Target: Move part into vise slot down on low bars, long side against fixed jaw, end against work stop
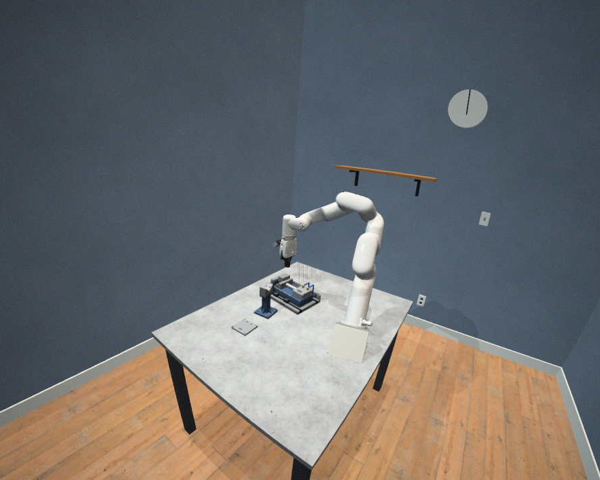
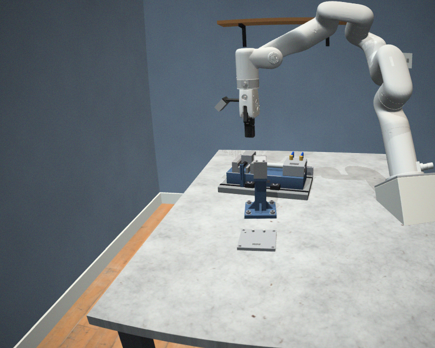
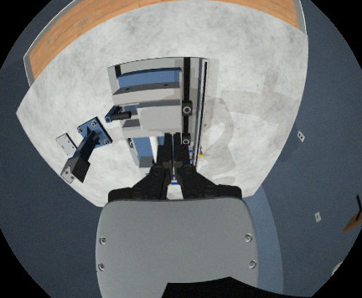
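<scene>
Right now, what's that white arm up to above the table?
The arm's fingers are shut on nothing and hang in the air above the blue vise, touching nothing. The small infeed plate nearer the front has no block on it. A grey block shape shows in the vise in the wrist view, but whether it is the part sitting properly against the jaw and stop is too small to tell.

Glossy white rounded arm [image 2: 392, 80], grey band at wrist, black jaws, angular pale base [image 2: 416, 202]
</scene>
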You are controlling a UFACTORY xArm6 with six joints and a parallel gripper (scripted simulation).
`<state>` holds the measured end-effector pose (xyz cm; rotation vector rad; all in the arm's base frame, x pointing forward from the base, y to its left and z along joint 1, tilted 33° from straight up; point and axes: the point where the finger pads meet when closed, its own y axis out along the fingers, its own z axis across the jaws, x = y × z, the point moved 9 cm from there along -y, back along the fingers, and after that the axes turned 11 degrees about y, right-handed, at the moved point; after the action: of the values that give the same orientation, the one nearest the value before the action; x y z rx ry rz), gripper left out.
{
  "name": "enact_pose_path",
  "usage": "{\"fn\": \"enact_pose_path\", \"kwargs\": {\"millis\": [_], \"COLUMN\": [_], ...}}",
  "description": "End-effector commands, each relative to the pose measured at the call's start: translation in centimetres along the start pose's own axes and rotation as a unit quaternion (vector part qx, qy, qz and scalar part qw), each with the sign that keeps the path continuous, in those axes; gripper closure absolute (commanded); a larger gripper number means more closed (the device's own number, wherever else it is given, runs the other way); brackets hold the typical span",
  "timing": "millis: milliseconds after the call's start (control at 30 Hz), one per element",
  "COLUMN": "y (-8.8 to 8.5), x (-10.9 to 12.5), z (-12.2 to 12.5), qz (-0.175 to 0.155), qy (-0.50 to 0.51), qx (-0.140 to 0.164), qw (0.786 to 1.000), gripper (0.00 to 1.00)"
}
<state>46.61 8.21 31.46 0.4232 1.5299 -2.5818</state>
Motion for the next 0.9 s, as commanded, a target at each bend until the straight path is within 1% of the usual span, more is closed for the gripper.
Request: {"fn": "enact_pose_path", "kwargs": {"millis": [0, 33, 100, 867], "y": [-0.23, -0.23, -0.23, -0.23], "x": [-0.29, -0.34, -0.36, -0.36], "z": [1.59, 2.18, 2.51, 2.51], "qz": [0.003, 0.003, 0.003, 0.003], "qy": [0.001, 0.001, 0.001, 0.001], "qx": [-0.001, -0.001, -0.001, -0.001], "qw": [1.000, 1.000, 1.000, 1.000], "gripper": [1.00, 1.00, 1.00, 1.00]}}
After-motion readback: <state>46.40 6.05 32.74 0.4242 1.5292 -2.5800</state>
